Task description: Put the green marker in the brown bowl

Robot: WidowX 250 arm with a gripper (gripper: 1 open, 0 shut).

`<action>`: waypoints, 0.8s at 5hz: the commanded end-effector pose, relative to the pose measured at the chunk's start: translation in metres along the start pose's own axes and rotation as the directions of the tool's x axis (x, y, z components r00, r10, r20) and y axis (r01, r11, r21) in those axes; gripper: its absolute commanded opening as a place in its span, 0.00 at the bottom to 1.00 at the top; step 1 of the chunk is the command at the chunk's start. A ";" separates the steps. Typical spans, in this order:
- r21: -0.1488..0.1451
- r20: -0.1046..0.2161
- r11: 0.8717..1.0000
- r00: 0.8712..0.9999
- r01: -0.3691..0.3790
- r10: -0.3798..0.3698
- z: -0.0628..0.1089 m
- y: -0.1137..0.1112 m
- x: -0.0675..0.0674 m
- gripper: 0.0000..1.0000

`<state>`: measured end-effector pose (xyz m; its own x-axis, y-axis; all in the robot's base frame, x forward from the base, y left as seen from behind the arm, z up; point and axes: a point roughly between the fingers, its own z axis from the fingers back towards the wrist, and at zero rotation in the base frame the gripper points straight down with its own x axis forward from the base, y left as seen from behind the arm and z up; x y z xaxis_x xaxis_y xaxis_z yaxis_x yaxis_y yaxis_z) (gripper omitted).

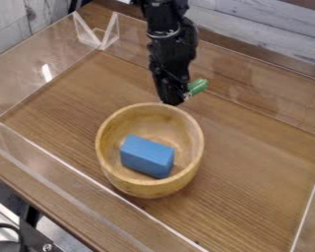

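Pincer (179, 97) narrow, gripping green marker (197, 88), tilted, beyond round brown wooden bowl (184, 174); blue rectangular block (147, 156) inside.

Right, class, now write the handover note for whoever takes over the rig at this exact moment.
Gripper: the black gripper is at the green-capped marker, just beyond the bowl; the view doesn't settle how firmly it grips.
Bowl: round light-tan wooden bowl, holding a blue rectangular block.
Done: gripper is at the marker.
Left: bring the marker over the bowl and release it inside.
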<state>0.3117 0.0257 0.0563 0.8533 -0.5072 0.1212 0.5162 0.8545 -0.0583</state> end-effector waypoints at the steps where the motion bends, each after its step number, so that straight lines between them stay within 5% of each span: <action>1: 0.042 0.057 0.999 0.998 0.030 -0.033 0.023 -0.004 0.007 1.00; 2: 0.041 0.061 0.998 0.997 0.046 -0.048 0.025 -0.009 0.005 0.00; 4: 0.042 0.070 0.996 0.995 0.073 -0.076 0.027 -0.016 0.001 0.00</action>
<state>0.2962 0.0168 0.0664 0.8204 -0.5530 0.1456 0.5644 0.8239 -0.0512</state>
